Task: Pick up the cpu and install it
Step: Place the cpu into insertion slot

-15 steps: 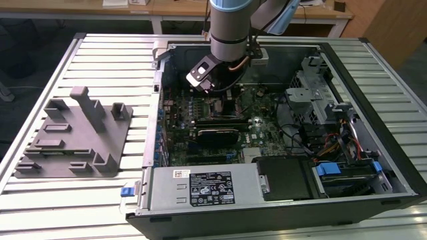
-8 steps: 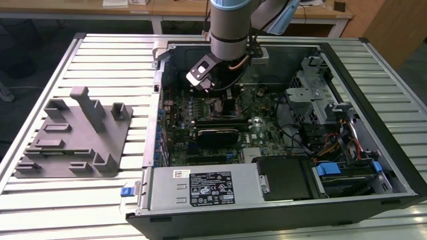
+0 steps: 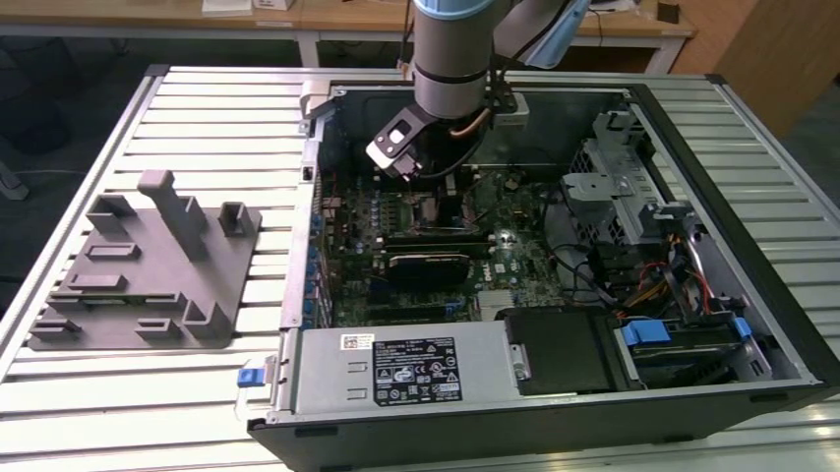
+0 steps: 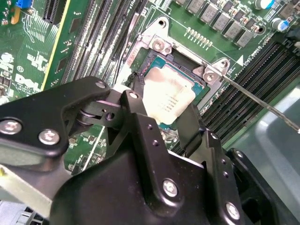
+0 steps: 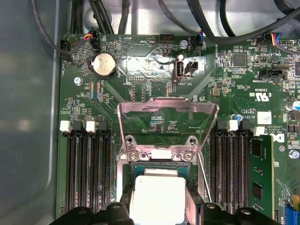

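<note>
The cpu (image 4: 168, 99), a thin square chip with a silvery-white top (image 5: 157, 199), sits level in the open motherboard socket (image 4: 157, 44). My gripper (image 4: 164, 107) is low over it, with one black finger by each of two opposite sides, closing on it in both wrist views. The socket's metal load plate (image 5: 167, 111) stands flipped up behind the chip, and its thin lever rod (image 4: 262, 104) sticks out to one side. In the exterior view the arm reaches down into the open computer case, with my gripper (image 3: 420, 185) over the upper middle of the motherboard (image 3: 506, 261).
Memory slots (image 5: 86, 173) flank the socket, with one module (image 5: 260, 176) seated. Black cables (image 5: 140, 14) run along the case wall. A power supply (image 3: 407, 369) and a drive cage (image 3: 630, 197) fill the case's near and right sides. A grey fixture (image 3: 138, 265) lies on the table (image 3: 197, 98).
</note>
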`<state>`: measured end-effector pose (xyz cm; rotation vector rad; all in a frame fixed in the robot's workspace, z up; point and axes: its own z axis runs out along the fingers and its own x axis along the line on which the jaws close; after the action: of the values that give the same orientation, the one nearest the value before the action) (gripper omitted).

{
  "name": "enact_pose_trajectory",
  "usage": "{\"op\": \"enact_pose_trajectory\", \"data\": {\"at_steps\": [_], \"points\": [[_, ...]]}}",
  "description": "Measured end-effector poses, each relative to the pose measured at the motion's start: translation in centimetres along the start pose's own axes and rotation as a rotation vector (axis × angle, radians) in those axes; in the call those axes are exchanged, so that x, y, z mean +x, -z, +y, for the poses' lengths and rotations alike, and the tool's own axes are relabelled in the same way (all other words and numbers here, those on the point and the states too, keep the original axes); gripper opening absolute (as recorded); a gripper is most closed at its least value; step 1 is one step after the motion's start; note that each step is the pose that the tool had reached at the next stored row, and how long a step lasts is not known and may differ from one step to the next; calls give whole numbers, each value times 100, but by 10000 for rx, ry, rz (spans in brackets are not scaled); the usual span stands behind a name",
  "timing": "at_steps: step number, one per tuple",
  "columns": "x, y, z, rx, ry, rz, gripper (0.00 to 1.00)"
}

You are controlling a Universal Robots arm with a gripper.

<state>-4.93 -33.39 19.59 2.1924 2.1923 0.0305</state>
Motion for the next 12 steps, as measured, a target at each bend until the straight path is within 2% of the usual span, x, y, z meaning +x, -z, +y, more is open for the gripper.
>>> {"op": "enact_pose_trajectory", "data": {"at_steps": [12], "points": [[0, 25, 2, -2, 9, 0, 53]]}}
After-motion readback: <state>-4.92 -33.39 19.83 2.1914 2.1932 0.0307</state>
